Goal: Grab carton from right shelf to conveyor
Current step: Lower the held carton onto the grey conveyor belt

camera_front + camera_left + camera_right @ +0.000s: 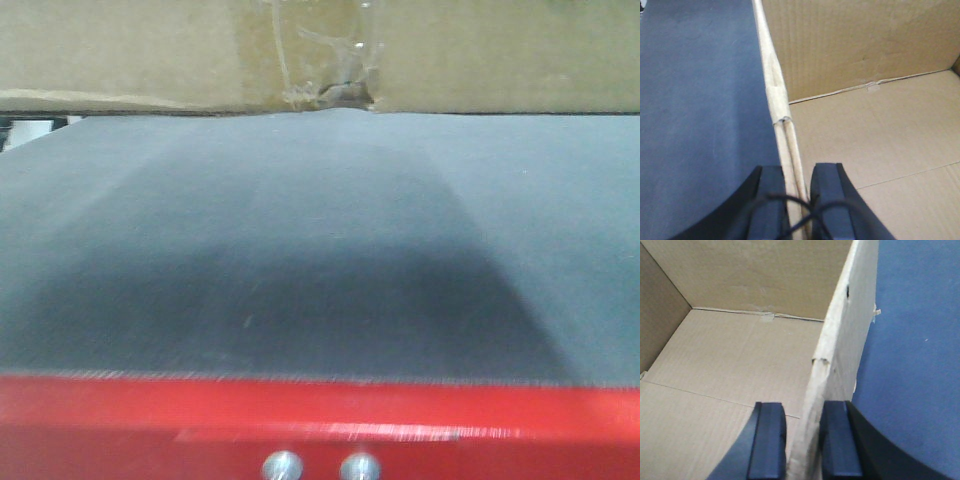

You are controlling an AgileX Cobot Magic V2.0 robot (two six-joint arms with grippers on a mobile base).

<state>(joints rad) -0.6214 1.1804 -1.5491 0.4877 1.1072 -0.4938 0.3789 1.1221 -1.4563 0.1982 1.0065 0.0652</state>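
Note:
The brown carton (150,50) is held up above the dark grey conveyor belt (320,250), its taped seam and small tear at the lower edge facing me. My left gripper (797,200) straddles the carton's left wall (777,90), one finger inside and one outside, shut on the wall. My right gripper (802,440) straddles the right wall (840,350) the same way, shut on it. The carton's open inside shows in the left wrist view (865,125) and the right wrist view (730,365). The right shelf is out of view.
The conveyor's red front edge (320,410) with two bolts runs along the near side. The belt lies beside the carton on the left (700,100) and on the right (915,340). A shadow covers the belt's near middle.

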